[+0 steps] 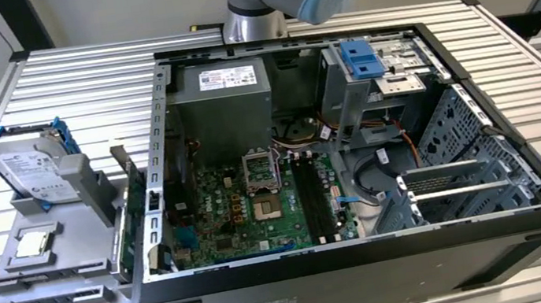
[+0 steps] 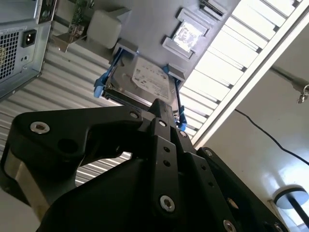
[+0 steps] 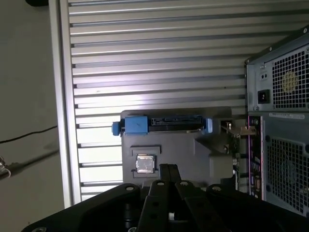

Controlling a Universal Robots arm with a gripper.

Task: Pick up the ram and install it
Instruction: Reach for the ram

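Standing on edge in the grey holder (image 1: 94, 194) just beside the computer case (image 1: 374, 280), on the exterior view's left of it, the ram (image 1: 128, 175) looks untouched. Inside the case, the black memory slots (image 1: 308, 190) appear empty. The gripper (image 3: 169, 167), clear of the case, seems closed on nothing, so pickup and installation are both yet to do.
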